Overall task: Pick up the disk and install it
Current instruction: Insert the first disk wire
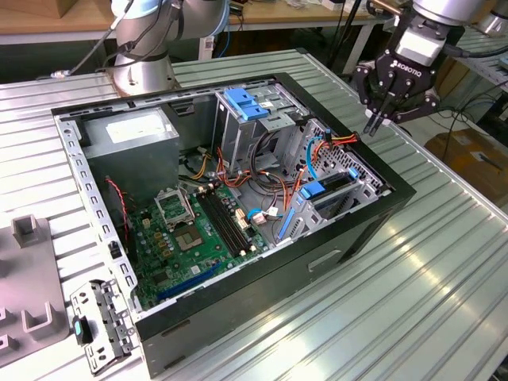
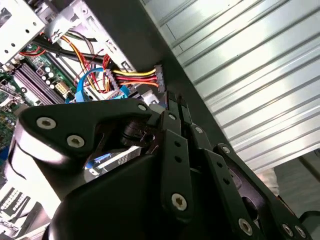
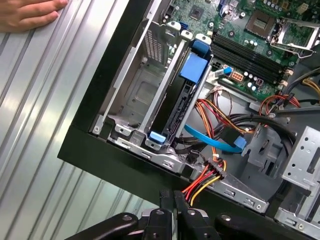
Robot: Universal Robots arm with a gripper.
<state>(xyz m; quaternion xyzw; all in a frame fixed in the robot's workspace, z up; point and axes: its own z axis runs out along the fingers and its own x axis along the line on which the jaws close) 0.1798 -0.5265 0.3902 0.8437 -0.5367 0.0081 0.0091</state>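
My gripper (image 1: 373,125) has its fingers pressed together and holds nothing. It hangs over the case (image 1: 349,238) edge at the exterior view's right. The disk (image 3: 176,112) stands on its side in the cage nearby. I think I must go slowly and stay off the wires (image 3: 202,182).

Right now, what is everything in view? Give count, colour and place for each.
disk: one, dark with blue rails, on edge in the case's drive bay
computer case: one, black, open, on the table
motherboard: one, green, inside the case
power supply: one, grey, inside the case, exterior view's left
drive cage: one, metal with blue tab, beside the power supply
power cable: one bundle, red-yellow-orange, near the disk
data cable: one, blue, beside the disk
table: one, ribbed silver, under the case
bracket: one, grey, on the table, exterior view's left
hand: one, resting on the table
gripper: one, black, shut, empty, above the case's edge, exterior view's right
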